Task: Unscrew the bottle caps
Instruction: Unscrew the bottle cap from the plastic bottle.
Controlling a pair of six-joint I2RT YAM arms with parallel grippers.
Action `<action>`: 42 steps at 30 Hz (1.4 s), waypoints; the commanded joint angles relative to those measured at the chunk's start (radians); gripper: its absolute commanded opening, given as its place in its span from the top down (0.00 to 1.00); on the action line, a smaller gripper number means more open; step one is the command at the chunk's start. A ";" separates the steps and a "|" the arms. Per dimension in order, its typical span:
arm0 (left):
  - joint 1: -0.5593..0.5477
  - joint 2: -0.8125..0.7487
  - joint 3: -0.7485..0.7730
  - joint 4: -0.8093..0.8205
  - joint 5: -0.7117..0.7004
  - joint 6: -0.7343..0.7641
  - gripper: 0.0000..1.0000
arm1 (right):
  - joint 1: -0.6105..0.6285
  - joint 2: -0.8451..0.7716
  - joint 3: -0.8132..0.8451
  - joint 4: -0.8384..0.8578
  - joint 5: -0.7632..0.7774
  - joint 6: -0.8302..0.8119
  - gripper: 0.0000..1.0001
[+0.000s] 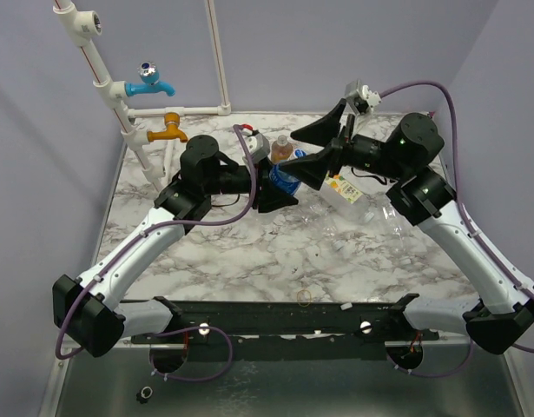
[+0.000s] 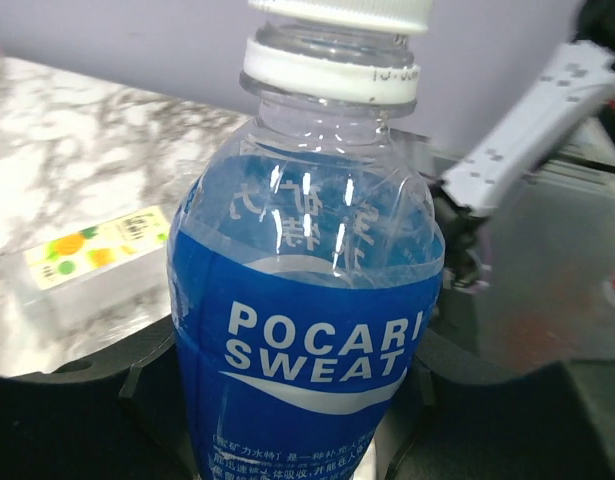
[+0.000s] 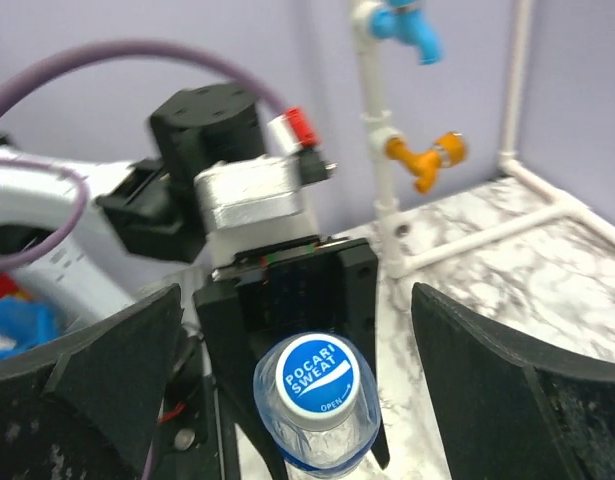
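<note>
The left gripper (image 1: 282,184) is clamped on the body of the clear plastic bottle with the blue Pocari Sweat label (image 2: 307,330), holding it upright above the table. Its round blue-and-white screw cap (image 3: 318,378) is on the neck, centred between the right gripper (image 3: 295,300), whose fingers stand wide and clear of it. A slit between cap and collar ring suggests it is partly loosened. I judge this the unscrewing step; next the right fingers must close squarely on the cap and turn while the left holds firm.

On the grey-veined marble table (image 1: 249,252) lie a thin yellowish ring (image 1: 304,296), plain clear bottles (image 1: 371,221) and a squarish yellow-labelled one (image 1: 346,188). An amber bottle (image 1: 282,149) stands behind. Beyond are blue (image 1: 151,83) and orange (image 1: 171,130) taps on white pipe, then lilac walls (image 1: 336,43).
</note>
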 commanded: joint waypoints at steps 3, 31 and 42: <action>0.001 -0.001 -0.029 -0.037 -0.367 0.190 1.00 | 0.001 0.055 0.093 -0.126 0.392 0.082 0.01; 0.000 0.013 -0.012 -0.014 -0.538 0.186 1.00 | 0.002 0.207 0.134 -0.170 0.404 0.187 0.47; 0.000 -0.002 -0.008 -0.010 -0.384 0.123 1.00 | 0.002 0.144 0.091 -0.093 0.367 0.154 0.87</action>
